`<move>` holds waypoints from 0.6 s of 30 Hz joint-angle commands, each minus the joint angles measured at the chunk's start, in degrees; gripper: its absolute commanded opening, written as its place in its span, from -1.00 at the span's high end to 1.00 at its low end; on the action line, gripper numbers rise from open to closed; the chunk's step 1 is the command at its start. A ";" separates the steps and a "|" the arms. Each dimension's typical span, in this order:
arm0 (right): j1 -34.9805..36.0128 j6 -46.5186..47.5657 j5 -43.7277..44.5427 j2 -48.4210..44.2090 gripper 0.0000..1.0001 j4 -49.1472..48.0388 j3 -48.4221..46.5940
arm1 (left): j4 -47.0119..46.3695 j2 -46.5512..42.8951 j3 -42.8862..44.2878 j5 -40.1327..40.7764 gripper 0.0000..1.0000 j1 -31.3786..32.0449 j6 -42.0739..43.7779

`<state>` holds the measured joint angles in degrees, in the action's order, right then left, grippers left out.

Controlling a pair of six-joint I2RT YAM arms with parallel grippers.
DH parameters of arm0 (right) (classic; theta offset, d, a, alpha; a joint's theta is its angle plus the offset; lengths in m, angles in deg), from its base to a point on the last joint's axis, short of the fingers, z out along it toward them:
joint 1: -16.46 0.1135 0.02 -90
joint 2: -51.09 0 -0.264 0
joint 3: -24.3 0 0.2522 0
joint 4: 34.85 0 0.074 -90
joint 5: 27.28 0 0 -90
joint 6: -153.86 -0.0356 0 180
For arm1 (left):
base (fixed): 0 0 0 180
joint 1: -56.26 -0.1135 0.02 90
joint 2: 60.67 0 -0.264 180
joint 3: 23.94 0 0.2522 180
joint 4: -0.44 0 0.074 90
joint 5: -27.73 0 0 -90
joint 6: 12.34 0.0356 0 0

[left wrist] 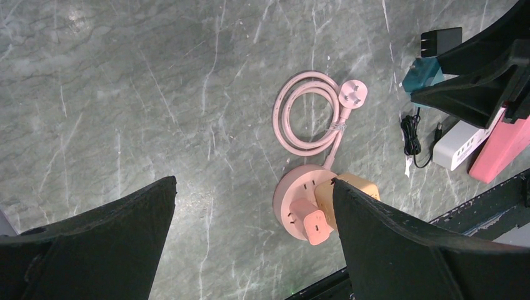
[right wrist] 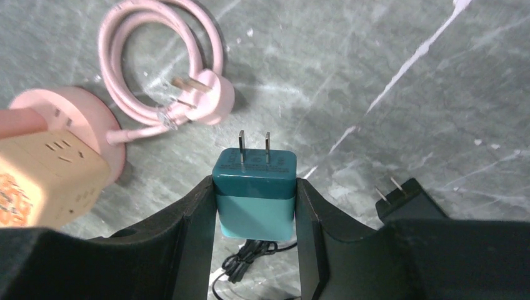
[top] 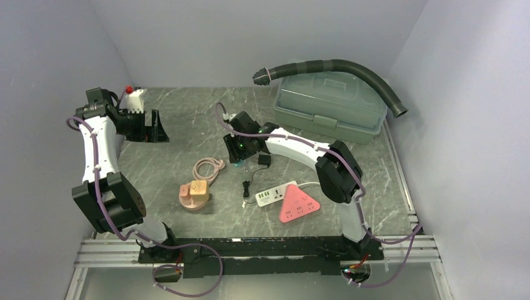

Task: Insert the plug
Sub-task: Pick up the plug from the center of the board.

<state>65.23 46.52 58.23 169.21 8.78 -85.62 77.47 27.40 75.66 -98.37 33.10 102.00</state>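
My right gripper (top: pixel 239 152) is shut on a teal plug adapter (right wrist: pixel 255 187), held by its sides above the table with its two prongs pointing away from the wrist. The plug also shows in the left wrist view (left wrist: pixel 420 75). A round pink socket hub (top: pixel 187 199) carries an orange cube (top: pixel 200 190) and a pink adapter (left wrist: pixel 310 224). Its pink cable (top: pixel 209 167) lies coiled beside it. A white power strip (top: pixel 272 195) and a pink triangular strip (top: pixel 299 205) lie to the front right. My left gripper (top: pixel 153 128) is open and empty at the far left.
A black adapter (top: pixel 265 160) with a thin black cord lies just right of the held plug. A grey-green lidded box (top: pixel 331 106) with a black corrugated hose (top: pixel 337 67) over it stands at the back right.
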 commanded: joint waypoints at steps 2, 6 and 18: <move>-0.26 0.62 -1.20 -6.03 0.63 -2.80 6.88 | 0.04 -1.72 -1.27 -1.22 -0.99 1.29 0.27; -0.18 1.24 -2.31 -6.93 0.57 -3.32 9.20 | -0.08 -2.82 -3.14 -1.56 -0.99 3.64 -0.33; -1.69 8.27 -30.73 -15.69 0.56 -10.46 11.68 | 2.94 -10.79 -9.02 -17.14 -0.99 7.53 14.58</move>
<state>64.69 50.65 44.24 160.03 3.44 -72.05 77.93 23.82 69.47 -103.46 40.12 104.58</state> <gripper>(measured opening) 0.452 0.996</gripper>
